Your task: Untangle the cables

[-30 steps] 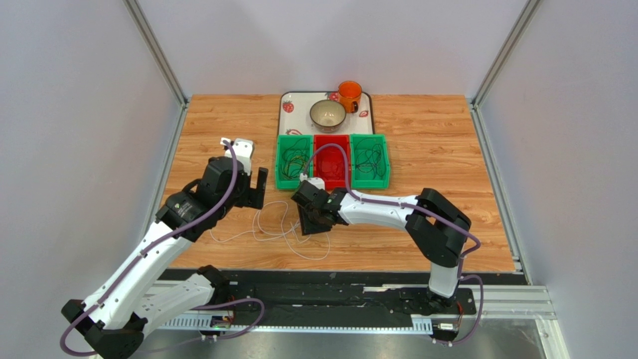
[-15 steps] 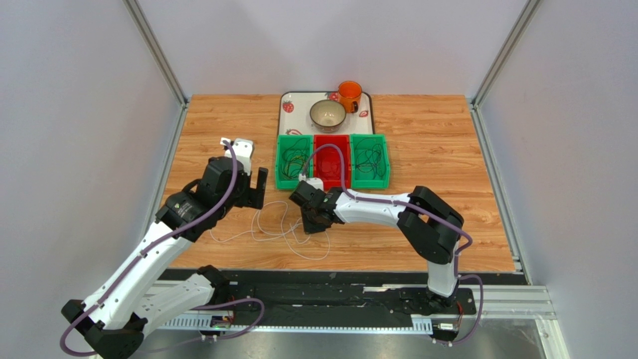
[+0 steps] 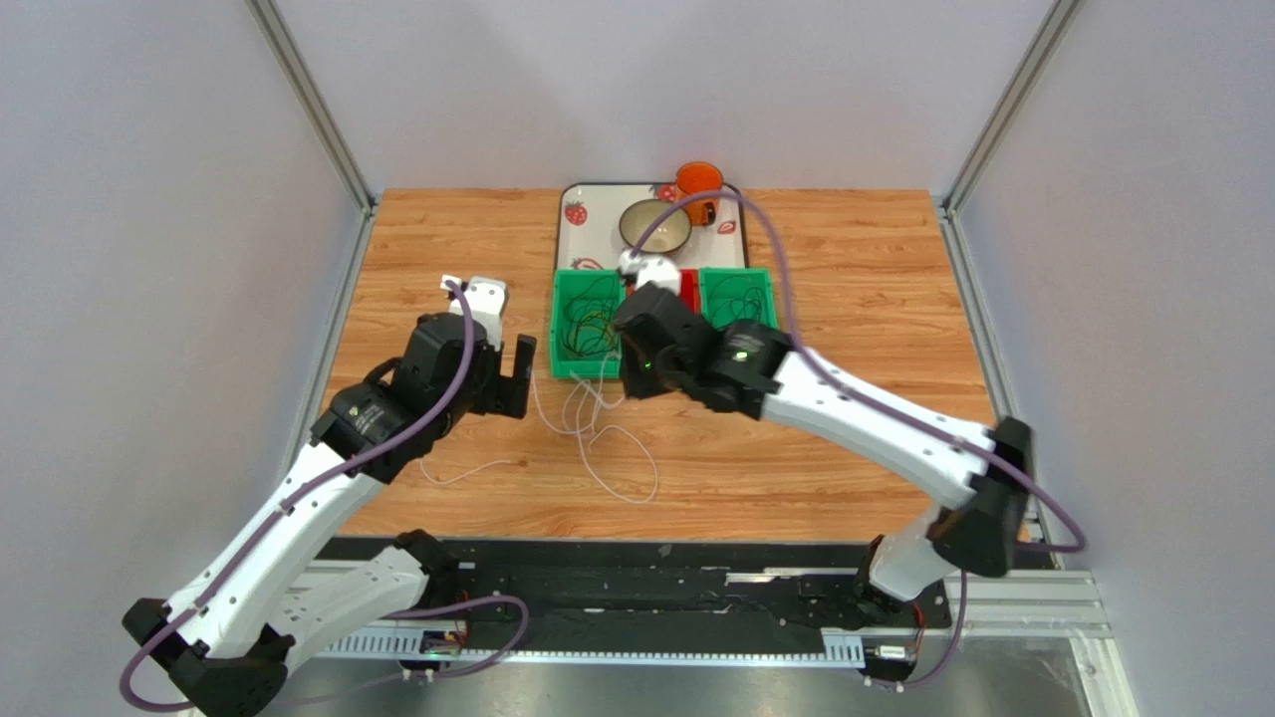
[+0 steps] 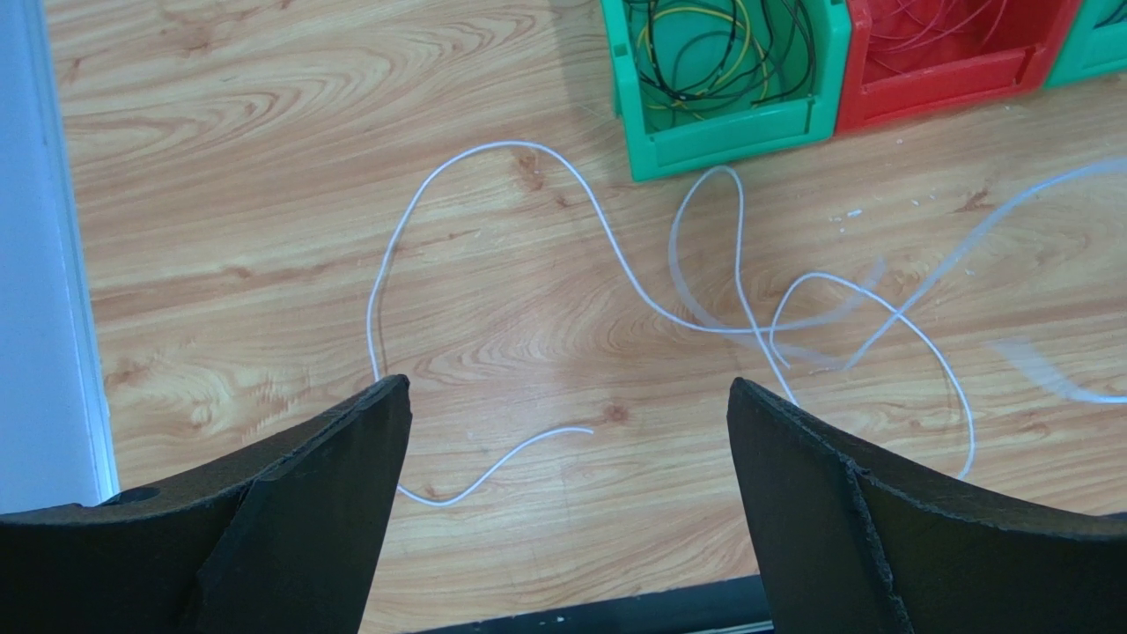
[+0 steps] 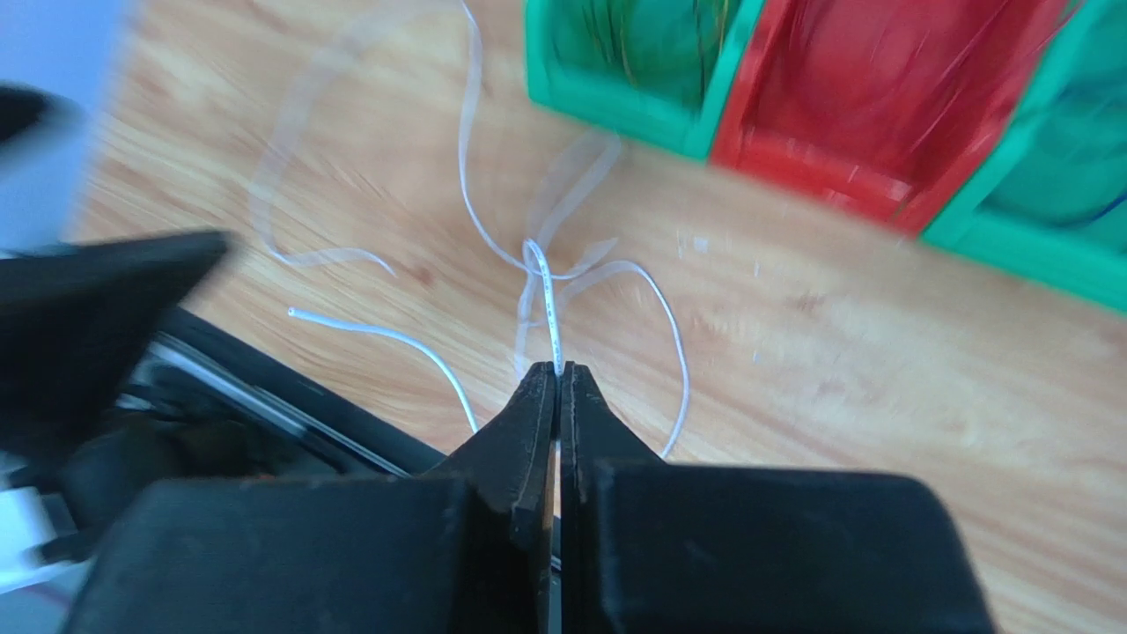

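Observation:
A thin white cable (image 3: 605, 436) lies in loose loops on the wooden table in front of the bins. My right gripper (image 3: 638, 377) is shut on one strand and holds it raised above the table; in the right wrist view the white cable (image 5: 541, 280) runs out from between the closed fingertips of the right gripper (image 5: 556, 373). My left gripper (image 3: 520, 374) is open and empty, hovering left of the loops. In the left wrist view the left gripper (image 4: 569, 390) frames the cable (image 4: 622, 258). Yellow and dark cables (image 4: 714, 53) fill the left green bin.
Three bins stand in a row behind the cable: a green one (image 3: 566, 341), a red one (image 3: 690, 284) partly hidden by my right arm, and another green one (image 3: 744, 302). Behind them a tray (image 3: 576, 202) holds a bowl (image 3: 654, 227) and an orange cup (image 3: 692, 177).
My right arm has risen and swung back toward the bins with the white cable in its grip, pulling the loops up and toward the bins. The left arm has not moved.

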`<action>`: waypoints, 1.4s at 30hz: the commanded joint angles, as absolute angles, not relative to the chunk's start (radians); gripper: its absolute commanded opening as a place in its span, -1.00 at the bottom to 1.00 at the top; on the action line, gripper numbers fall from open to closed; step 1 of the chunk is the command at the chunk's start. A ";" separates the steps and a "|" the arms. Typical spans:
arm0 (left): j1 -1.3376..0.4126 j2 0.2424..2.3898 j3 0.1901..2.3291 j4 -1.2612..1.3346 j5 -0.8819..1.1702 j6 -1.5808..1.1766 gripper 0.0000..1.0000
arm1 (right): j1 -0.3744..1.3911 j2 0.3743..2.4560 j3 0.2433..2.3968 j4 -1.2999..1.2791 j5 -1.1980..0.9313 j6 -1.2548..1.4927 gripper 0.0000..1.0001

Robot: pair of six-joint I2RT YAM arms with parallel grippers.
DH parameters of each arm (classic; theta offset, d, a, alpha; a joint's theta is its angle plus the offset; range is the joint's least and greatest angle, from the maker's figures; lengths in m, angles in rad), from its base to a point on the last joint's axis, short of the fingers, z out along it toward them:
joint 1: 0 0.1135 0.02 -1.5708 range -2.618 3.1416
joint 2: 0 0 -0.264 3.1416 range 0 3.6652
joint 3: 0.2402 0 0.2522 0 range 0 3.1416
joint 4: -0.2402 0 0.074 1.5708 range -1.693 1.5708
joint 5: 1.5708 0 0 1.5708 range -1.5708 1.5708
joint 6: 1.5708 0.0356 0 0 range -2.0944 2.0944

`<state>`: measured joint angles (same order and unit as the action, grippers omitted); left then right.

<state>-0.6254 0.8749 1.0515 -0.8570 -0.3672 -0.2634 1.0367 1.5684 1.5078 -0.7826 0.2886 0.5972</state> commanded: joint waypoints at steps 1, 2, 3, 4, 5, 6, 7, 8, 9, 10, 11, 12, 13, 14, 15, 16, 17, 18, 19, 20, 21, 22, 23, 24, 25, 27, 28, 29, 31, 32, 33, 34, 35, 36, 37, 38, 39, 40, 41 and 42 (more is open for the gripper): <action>-0.620 0.864 1.057 -0.862 -0.331 -0.284 0.95 | 1.026 1.349 1.604 -0.877 0.445 0.505 -1.00; -0.620 0.867 1.063 -0.867 -0.324 -0.287 0.95 | 1.020 1.326 1.608 -0.885 0.454 0.505 -1.00; -0.621 0.871 1.066 -0.868 -0.318 -0.307 0.95 | 1.016 1.303 1.605 -0.894 0.454 0.505 -1.00; -0.621 0.873 1.072 -0.879 -0.284 -0.320 0.95 | 1.009 1.277 1.602 -0.897 0.457 0.505 -1.00; -0.623 0.877 1.075 -0.879 -0.253 -0.333 0.95 | 1.005 1.237 1.586 -0.902 0.460 0.506 -1.00; -0.623 0.877 1.071 -0.870 -0.223 -0.356 0.95 | 1.003 1.217 1.577 -0.907 0.466 0.506 -1.00; -0.626 0.879 1.063 -0.839 -0.175 -0.365 0.95 | 1.005 1.201 1.566 -0.916 0.486 0.506 -1.00; -0.627 0.884 1.037 -0.824 -0.167 -0.376 0.95 | 1.002 1.171 1.553 -0.925 0.501 0.508 -1.00; -0.630 0.893 1.022 -0.810 -0.167 -0.397 0.95 | 0.999 1.158 1.542 -0.942 0.517 0.508 -1.00; -0.634 0.902 1.008 -0.789 -0.166 -0.408 0.95 | 0.997 1.146 1.530 -0.943 0.540 0.508 -1.00; -0.637 0.920 0.990 -0.781 -0.160 -0.422 0.95 | 0.991 1.129 1.514 -0.943 0.546 0.508 -1.00; -0.643 0.931 0.989 -0.778 -0.150 -0.443 0.95 | 0.986 1.109 1.482 -0.942 0.545 0.509 -1.00; -0.672 0.937 0.983 -0.752 -0.152 -0.455 0.92 | 0.980 1.103 1.470 -0.943 0.535 0.512 -1.00; -0.695 0.948 0.961 -0.730 -0.152 -0.463 0.91 | 0.973 1.098 1.456 -0.942 0.534 0.511 -1.00; -0.719 0.953 0.947 -0.703 -0.152 -0.477 0.91 | 0.970 1.094 1.436 -0.942 0.534 0.514 -1.00; -0.774 0.956 0.933 -0.649 -0.155 -0.485 0.90 | 0.966 1.088 1.424 -0.940 0.535 0.514 -1.00; -0.804 0.971 0.907 -0.620 -0.158 -0.494 0.89 | 0.960 1.089 1.416 -0.940 0.534 0.515 -1.00; -0.828 0.980 0.891 -0.592 -0.161 -0.517 0.89 | 0.957 1.091 1.408 -0.936 0.532 0.517 -1.00; -0.854 0.992 0.878 -0.540 -0.158 -0.532 0.89 | 0.954 1.092 1.395 -0.936 0.532 0.518 -1.00; -0.860 1.017 0.844 -0.514 -0.152 -0.551 0.89 | 0.948 1.094 1.388 -0.931 0.532 0.518 -1.00; -0.862 1.028 0.830 -0.490 -0.143 -0.580 0.88 | 0.946 1.094 1.381 -0.927 0.532 0.515 -1.00; -0.870 1.041 0.815 -0.442 -0.131 -0.586 0.86 | 0.945 1.097 1.370 -0.927 0.531 0.514 -1.00; -0.874 1.069 0.798 -0.428 -0.135 -0.589 0.85 | 0.937 1.097 1.364 -0.927 0.531 0.514 -1.00; -0.883 1.083 0.798 -0.426 -0.150 -0.591 0.84 | 0.934 1.097 1.361 -0.927 0.531 0.511 -1.00; -0.890 1.097 0.799 -0.433 -0.185 -0.586 0.84 | 0.933 1.095 1.355 -0.927 0.526 0.509 -1.00; -0.890 1.124 0.811 -0.469 -0.225 -0.583 0.82 | 0.928 1.086 1.333 -0.925 0.519 0.514 -1.00; -0.891 1.132 0.819 -0.501 -0.311 -0.604 0.80 | 0.928 1.082 1.322 -0.925 0.508 0.523 -1.00; -0.890 1.144 0.843 -0.538 -0.355 -0.632 0.80 | 0.928 1.072 1.300 -0.925 0.502 0.534 -1.00; -0.890 1.149 0.857 -0.604 -0.459 -0.667 0.80 | 0.928 1.062 1.261 -0.923 0.483 0.554 -1.00; -0.890 1.147 0.873 -0.635 -0.500 -0.689 0.81 | 0.928 1.054 1.215 -0.922 0.474 0.578 -1.00; -0.885 1.150 0.882 -0.691 -0.537 -0.725 0.82 | 0.928 1.048 1.194 -0.913 0.466 0.590 -1.00; -0.879 1.152 0.899 -0.727 -0.610 -0.744 0.86 | 0.928 1.046 1.172 -0.904 0.434 0.607 -1.00; -0.867 1.160 0.908 -0.761 -0.639 -0.764 0.88 | 0.928 1.048 1.145 -0.890 0.411 0.624 -1.00; -0.827 1.163 0.914 -0.806 -0.656 -0.778 0.88 | 0.928 1.060 1.106 -0.864 0.385 0.633 -0.94; -0.801 1.164 0.916 -0.808 -0.649 -0.770 0.88 | 0.928 1.069 1.091 -0.853 0.338 0.638 -0.82; -0.770 1.167 0.914 -0.807 -0.626 -0.761 0.88 | 0.928 1.080 1.079 -0.848 0.321 0.652 -0.68; -0.714 1.167 0.911 -0.786 -0.574 -0.735 0.88 | 0.928 1.107 1.068 -0.844 0.310 0.655 -0.48; -0.692 1.170 0.908 -0.778 -0.552 -0.723 0.87 | 0.930 1.120 1.066 -0.847 0.298 0.657 -0.40; -0.677 1.178 0.910 -0.772 -0.537 -0.712 0.87 | 0.928 1.132 1.066 -0.850 0.298 0.657 -0.33; -0.667 1.181 0.911 -0.761 -0.532 -0.695 0.87 | 0.930 1.143 1.065 -0.850 0.301 0.650 -0.20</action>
